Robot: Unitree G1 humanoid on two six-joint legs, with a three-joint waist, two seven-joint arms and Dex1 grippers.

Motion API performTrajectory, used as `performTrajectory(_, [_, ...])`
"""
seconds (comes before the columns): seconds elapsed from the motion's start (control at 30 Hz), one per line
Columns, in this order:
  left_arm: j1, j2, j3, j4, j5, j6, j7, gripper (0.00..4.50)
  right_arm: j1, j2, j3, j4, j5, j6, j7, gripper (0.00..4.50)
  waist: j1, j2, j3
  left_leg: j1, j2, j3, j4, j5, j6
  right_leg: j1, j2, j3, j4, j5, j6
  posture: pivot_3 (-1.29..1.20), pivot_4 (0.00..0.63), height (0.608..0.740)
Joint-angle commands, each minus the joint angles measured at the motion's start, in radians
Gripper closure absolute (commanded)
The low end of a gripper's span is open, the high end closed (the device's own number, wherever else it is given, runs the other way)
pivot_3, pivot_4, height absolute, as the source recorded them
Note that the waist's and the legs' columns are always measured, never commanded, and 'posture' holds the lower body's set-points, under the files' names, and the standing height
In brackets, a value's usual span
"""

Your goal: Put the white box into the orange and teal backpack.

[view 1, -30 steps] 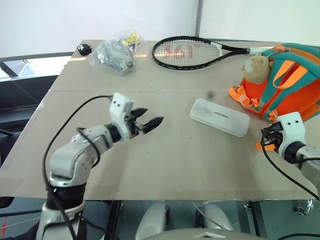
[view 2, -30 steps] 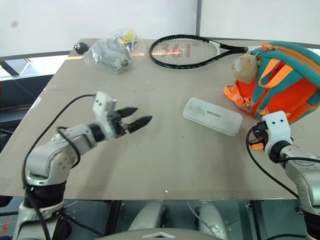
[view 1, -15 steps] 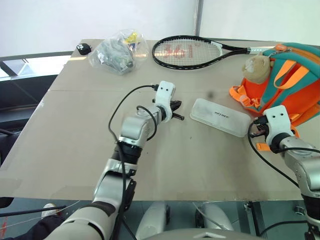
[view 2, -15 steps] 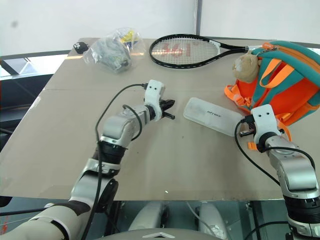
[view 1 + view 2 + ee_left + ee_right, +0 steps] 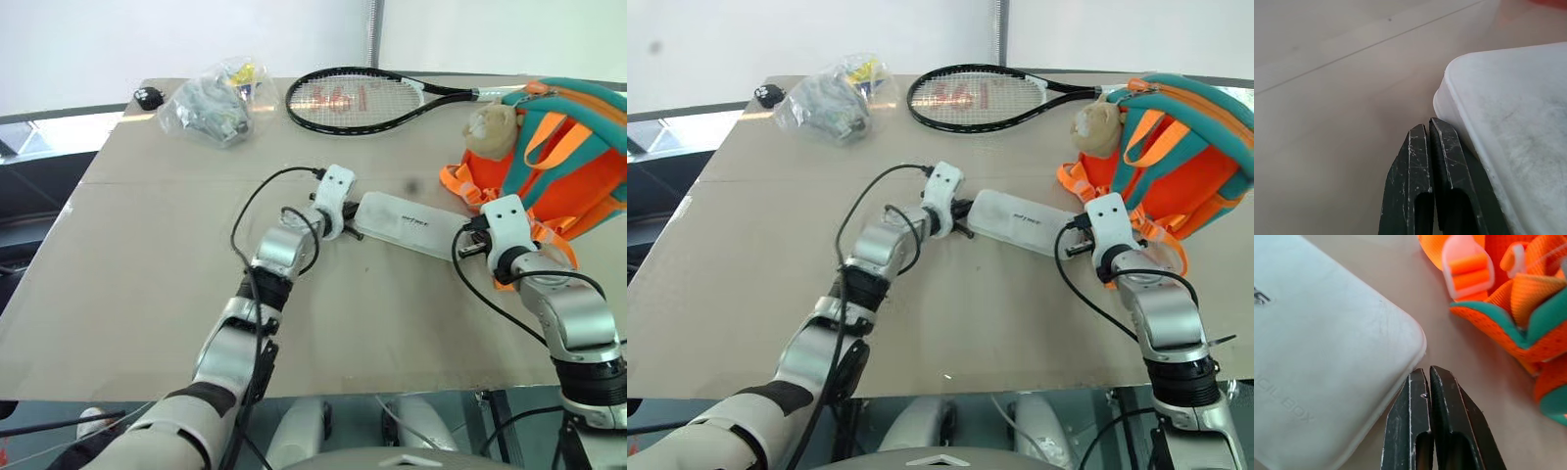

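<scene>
Both hands newly flanking white box point(image 5: 402, 222)

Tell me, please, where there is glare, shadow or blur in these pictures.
Left eye view: bright glare on the clear plastic bag, and a soft shadow under the white box. Left wrist view: the box is sharp, the table beyond it is soft. Right wrist view: the box lettering near the edge is blurred, the orange and teal backpack strap is slightly out of focus.

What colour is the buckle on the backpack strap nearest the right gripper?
Pale pink with orange webbing through it, on the buckle; clearest in the right wrist view.
</scene>
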Motion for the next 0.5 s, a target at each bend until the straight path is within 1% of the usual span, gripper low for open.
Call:
performTrajectory(0.03, [0.120, 0.033, -0.003, -0.280, -0.054, 0.161, -0.043, 4.37, -0.060, 0.046, 0.100, -0.063, 0.042, -0.034, 0.082, 4.50, -0.012, 0.000, 0.000, 0.000, 0.000, -0.001, 0.000, 0.000, 0.000, 0.000, 0.000, 0.000, 0.000, 0.000, 0.000, 0.00, 0.150, 0.740])
performTrajectory(0.1, [0.209, 0.085, 0.026, -0.440, -0.071, 0.258, -0.039, 4.37, -0.070, 0.056, 0.122, -0.063, 0.041, -0.040, 0.102, 4.50, -0.023, 0.001, 0.000, 0.000, 0.000, -0.002, 0.000, 0.000, 0.000, 0.000, 0.000, 0.003, 0.000, 0.000, 0.000, 0.00, 0.150, 0.740])
performTrajectory(0.17, [0.278, 0.123, 0.056, -0.562, -0.086, 0.343, -0.029, 4.37, -0.076, 0.061, 0.138, -0.060, 0.036, -0.046, 0.119, 4.50, -0.020, 0.001, -0.001, 0.000, 0.000, -0.004, -0.001, 0.000, 0.000, 0.000, 0.000, 0.004, 0.000, 0.000, 0.000, 0.00, 0.150, 0.740])
performTrajectory(0.3, [0.385, 0.176, 0.120, -0.736, -0.111, 0.467, -0.015, 4.37, -0.090, 0.061, 0.191, -0.024, 0.010, -0.083, 0.153, 4.50, -0.014, 0.001, -0.001, 0.001, -0.001, -0.006, -0.001, 0.000, 0.000, 0.000, -0.001, 0.001, -0.002, 0.000, 0.000, 0.00, 0.150, 0.740])
performTrajectory(0.4, [0.429, 0.189, 0.141, -0.783, -0.111, 0.488, -0.006, 4.37, -0.101, 0.071, 0.214, 0.003, 0.003, -0.101, 0.174, 4.50, -0.010, 0.001, -0.001, 0.002, -0.001, -0.006, -0.001, 0.000, 0.000, 0.000, -0.001, 0.001, -0.001, 0.000, 0.000, 0.00, 0.150, 0.740])
performTrajectory(0.5, [0.466, 0.203, 0.121, -0.764, -0.089, 0.446, -0.011, 4.37, -0.105, 0.058, 0.246, 0.036, -0.030, -0.136, 0.192, 4.50, -0.005, 0.001, -0.001, 0.002, -0.001, -0.007, -0.001, 0.000, 0.000, 0.000, -0.002, 0.000, -0.001, 0.000, 0.000, 0.00, 0.150, 0.740])
